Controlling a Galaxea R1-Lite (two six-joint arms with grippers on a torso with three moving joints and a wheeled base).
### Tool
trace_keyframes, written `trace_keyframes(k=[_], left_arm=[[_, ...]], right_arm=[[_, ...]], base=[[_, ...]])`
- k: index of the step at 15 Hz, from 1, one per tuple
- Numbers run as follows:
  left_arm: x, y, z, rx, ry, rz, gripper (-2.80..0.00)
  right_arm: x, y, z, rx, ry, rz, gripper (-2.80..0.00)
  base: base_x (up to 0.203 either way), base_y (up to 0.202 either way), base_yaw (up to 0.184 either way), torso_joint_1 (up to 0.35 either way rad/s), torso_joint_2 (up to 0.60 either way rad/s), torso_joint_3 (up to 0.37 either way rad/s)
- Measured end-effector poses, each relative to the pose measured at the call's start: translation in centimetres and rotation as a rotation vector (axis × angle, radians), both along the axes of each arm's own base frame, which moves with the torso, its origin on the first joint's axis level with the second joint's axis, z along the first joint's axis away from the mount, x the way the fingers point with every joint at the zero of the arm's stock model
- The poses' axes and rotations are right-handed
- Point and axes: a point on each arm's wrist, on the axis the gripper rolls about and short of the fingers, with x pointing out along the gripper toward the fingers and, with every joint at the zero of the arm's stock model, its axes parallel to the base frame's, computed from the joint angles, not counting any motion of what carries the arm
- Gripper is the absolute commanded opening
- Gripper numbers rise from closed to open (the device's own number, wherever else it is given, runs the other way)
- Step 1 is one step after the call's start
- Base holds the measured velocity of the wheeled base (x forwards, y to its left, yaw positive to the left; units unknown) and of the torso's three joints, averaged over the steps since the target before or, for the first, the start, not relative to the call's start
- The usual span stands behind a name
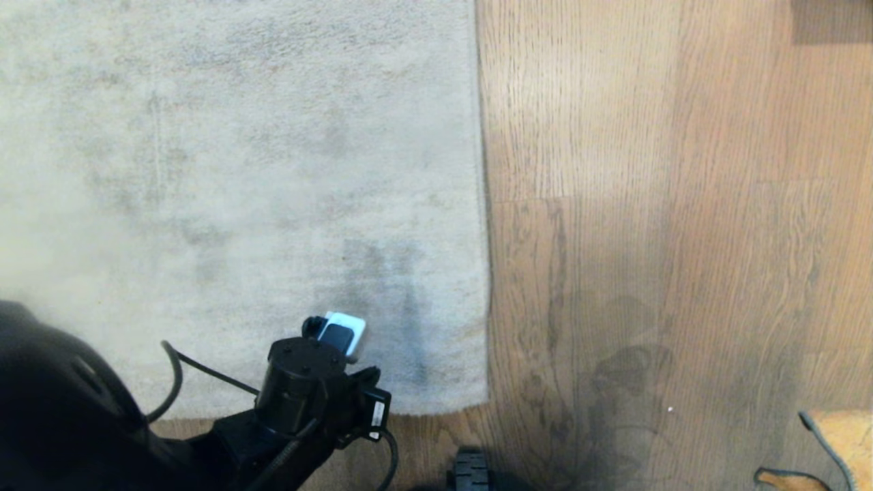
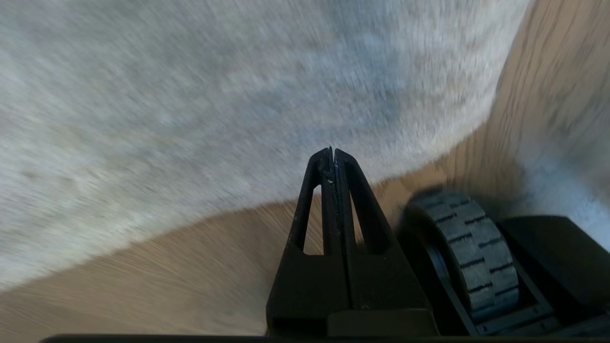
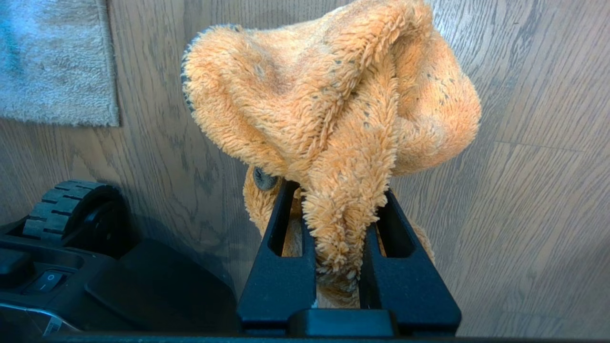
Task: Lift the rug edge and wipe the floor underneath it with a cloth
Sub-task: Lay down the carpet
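The left gripper (image 2: 332,155) has its two black fingers pressed together with nothing between them, above the near corner of the grey rug (image 1: 239,170). The rug edge (image 1: 483,204) lies flat on the floor (image 1: 648,204). The right gripper (image 3: 339,209) pinches the fuzzy orange cloth (image 3: 333,105) over bare floor, beside a black wheel (image 3: 66,205).

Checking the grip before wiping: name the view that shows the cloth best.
The right wrist view: the orange cloth fills it, pinched between the right gripper fingers. The head view catches only an orange corner at the frame's edge; the left wrist view shows none.
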Motion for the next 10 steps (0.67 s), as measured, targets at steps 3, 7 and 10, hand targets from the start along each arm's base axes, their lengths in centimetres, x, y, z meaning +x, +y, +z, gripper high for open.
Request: trace_keyframes(k=[3,7,10], left_arm=[[-0.3,-1.4,-1.8,0.011,0.056,-0.028,-2.80],[0.3,-3.1,-3.6,0.009,0.072,-0.071,-2.80],[1.5,-4.4,-4.4,-0.005,0.070,-0.120,-2.80]], right_arm=[[0.0,0.0,0.0,0.000,0.000,0.000,-2.80],[0.0,0.0,0.0,0.000,0.000,0.000,-2.80],[0.0,0.0,0.0,0.000,0.000,0.000,-2.80]], base=[[0.000,0.000,0.000,0.000,0.00,0.000],[0.000,0.000,0.000,0.000,0.00,0.000],[0.000,0.000,0.000,0.000,0.00,0.000]])
